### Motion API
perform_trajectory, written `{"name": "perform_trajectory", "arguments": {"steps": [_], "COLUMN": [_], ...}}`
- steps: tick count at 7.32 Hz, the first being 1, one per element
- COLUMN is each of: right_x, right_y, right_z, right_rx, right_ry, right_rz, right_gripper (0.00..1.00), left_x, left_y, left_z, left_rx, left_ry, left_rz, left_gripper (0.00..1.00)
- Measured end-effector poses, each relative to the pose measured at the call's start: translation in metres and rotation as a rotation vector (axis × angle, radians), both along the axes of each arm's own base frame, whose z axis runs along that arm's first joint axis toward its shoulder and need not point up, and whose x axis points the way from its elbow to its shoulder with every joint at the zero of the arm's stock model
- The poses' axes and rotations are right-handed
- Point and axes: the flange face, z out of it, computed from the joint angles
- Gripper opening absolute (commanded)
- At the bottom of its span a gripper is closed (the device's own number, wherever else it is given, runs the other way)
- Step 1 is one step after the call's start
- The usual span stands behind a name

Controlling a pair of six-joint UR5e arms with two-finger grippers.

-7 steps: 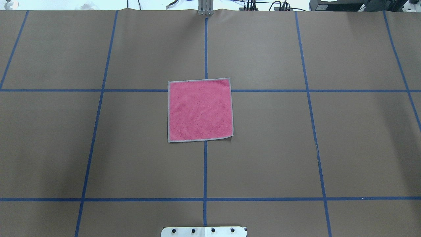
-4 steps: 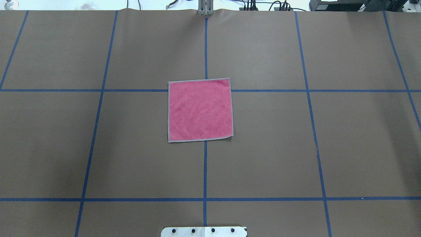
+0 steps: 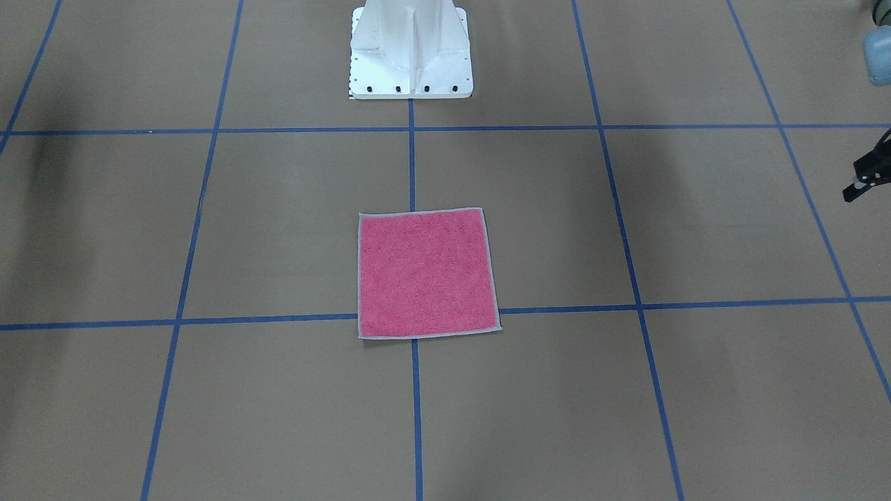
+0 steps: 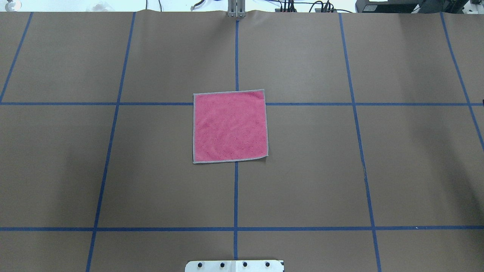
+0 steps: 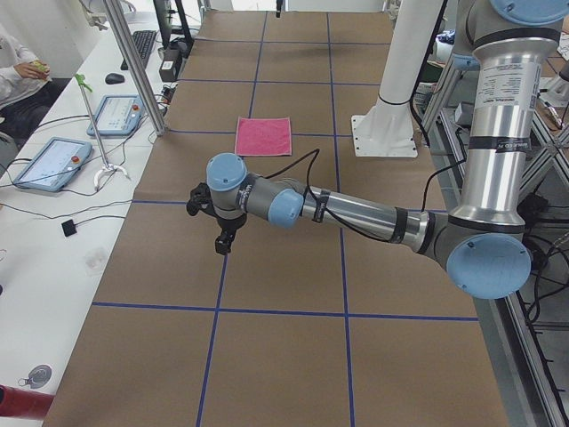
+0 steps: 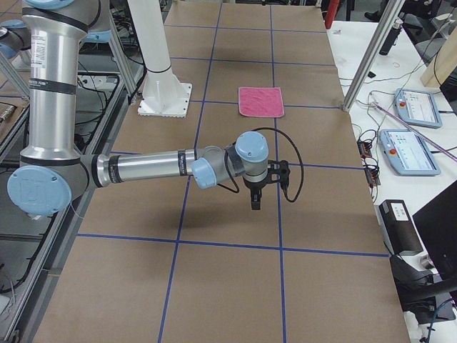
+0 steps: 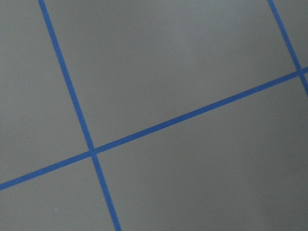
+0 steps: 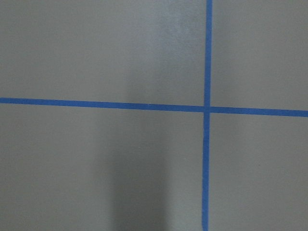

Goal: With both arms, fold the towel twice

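The towel (image 4: 230, 126) lies flat and unfolded at the table's middle, pink-red face up, with a light grey border; it also shows in the front view (image 3: 426, 273) and in both side views (image 5: 264, 136) (image 6: 260, 101). My left gripper (image 5: 222, 242) hangs above the paper far to the towel's left; only part of it shows at the front view's edge (image 3: 865, 175). My right gripper (image 6: 256, 200) hangs far to the towel's right. Both are open. Both wrist views show only brown paper and blue tape.
Brown paper with a blue tape grid (image 4: 236, 196) covers the table. The white pedestal base (image 3: 411, 56) stands at the robot's side. Control tablets (image 5: 53, 162) (image 6: 413, 150) and metal posts (image 5: 133, 67) sit along the operators' side. A seated person (image 5: 18, 62) is there.
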Motion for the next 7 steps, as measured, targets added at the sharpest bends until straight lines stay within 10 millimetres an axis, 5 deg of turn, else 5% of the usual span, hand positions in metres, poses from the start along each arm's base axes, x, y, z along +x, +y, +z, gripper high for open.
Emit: {"name": "perform_trajectory", "arguments": {"steps": [4,7], "right_x": [-0.144,-0.262], "right_y": [-0.007,0.013], "right_z": [-0.105,-0.166], "right_rx": [-0.13,-0.229], "right_ry": [-0.123,-0.153], "right_rz": [0.094,0.221], "right_gripper": [1.0,0.98], "left_x": [0.116,0.19], "left_y": [-0.006,-0.006], "left_z": [-0.071,-0.118], "left_rx": [-0.155,-0.265], "left_ry": [0.143,0.165], "left_rz": [-0.088,-0.153], "left_gripper": [1.0,1.0]}}
